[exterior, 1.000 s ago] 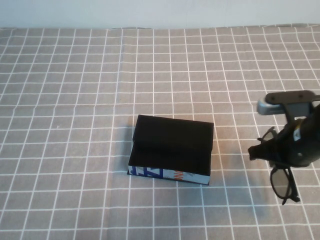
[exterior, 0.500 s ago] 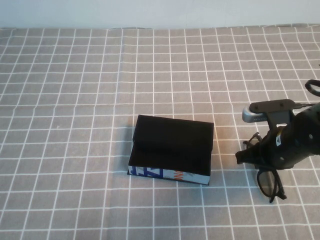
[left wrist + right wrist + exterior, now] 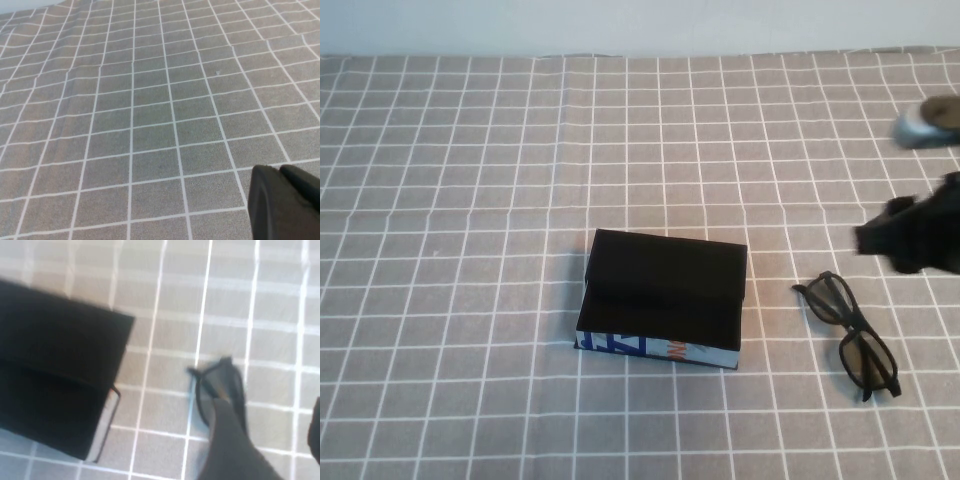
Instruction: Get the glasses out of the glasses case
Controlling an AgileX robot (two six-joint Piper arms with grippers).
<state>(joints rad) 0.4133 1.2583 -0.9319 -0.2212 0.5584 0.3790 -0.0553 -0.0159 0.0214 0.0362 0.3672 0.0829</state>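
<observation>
The black glasses [image 3: 850, 335] lie on the cloth, to the right of the glasses case [image 3: 665, 295] and apart from it. The case is a black box with a white, blue and orange printed front. My right gripper [image 3: 898, 240] hangs above the cloth at the right edge, beyond the glasses, open and empty. In the right wrist view its fingers [image 3: 230, 440] stand apart over the glasses [image 3: 220, 385], with the case [image 3: 55, 365] beside them. My left gripper [image 3: 282, 200] is shut and empty over bare cloth; it is out of the high view.
A grey cloth with a white grid [image 3: 470, 200] covers the whole table. A pale wall runs along the far edge [image 3: 640, 25].
My right gripper let go of the glasses, which now lie on the cloth. It has risen and pulled back toward the right edge.
</observation>
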